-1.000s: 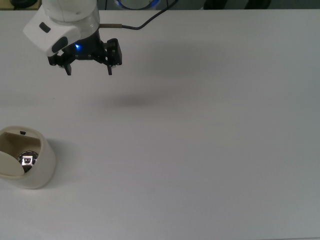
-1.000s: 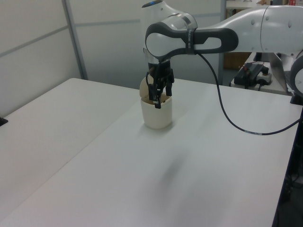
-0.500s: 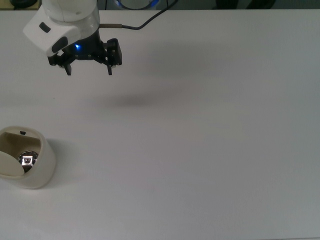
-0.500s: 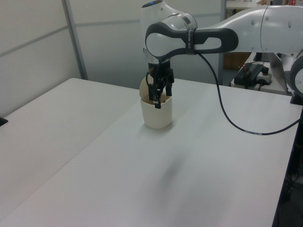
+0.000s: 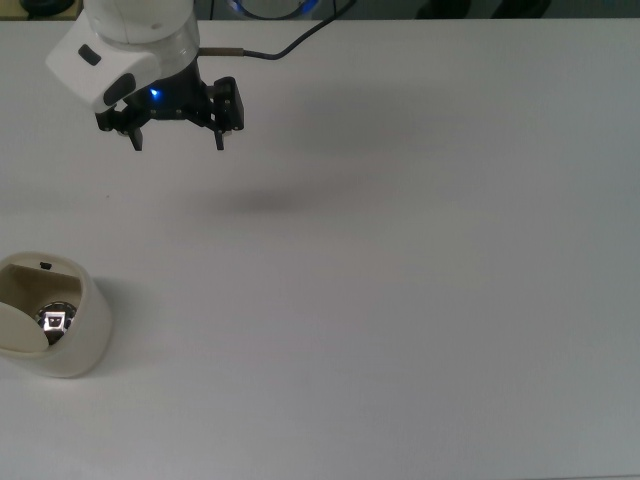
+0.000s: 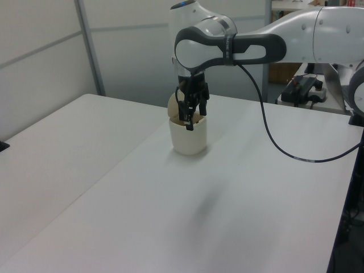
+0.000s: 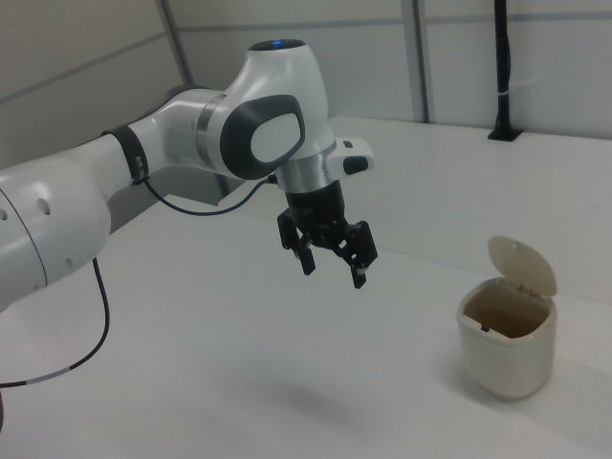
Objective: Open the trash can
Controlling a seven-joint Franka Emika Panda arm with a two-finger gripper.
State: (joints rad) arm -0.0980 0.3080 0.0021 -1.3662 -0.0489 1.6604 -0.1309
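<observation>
The trash can (image 5: 62,330) is a small cream-white rounded bin at the top view's lower left, with its lid (image 7: 521,265) tipped up and the inside showing. It also stands at the right view's lower right (image 7: 507,356) and, partly behind the gripper, in the left view (image 6: 188,136). My gripper (image 5: 178,139) hangs in the air well away from the bin, toward the top view's upper left. Its two black fingers stand apart with nothing between them (image 7: 332,271).
A black cable (image 5: 290,44) runs from the arm's wrist off the far table edge. The white table (image 5: 420,300) stretches wide to the top view's right. In the left view, equipment (image 6: 304,88) sits beyond the table's far right corner.
</observation>
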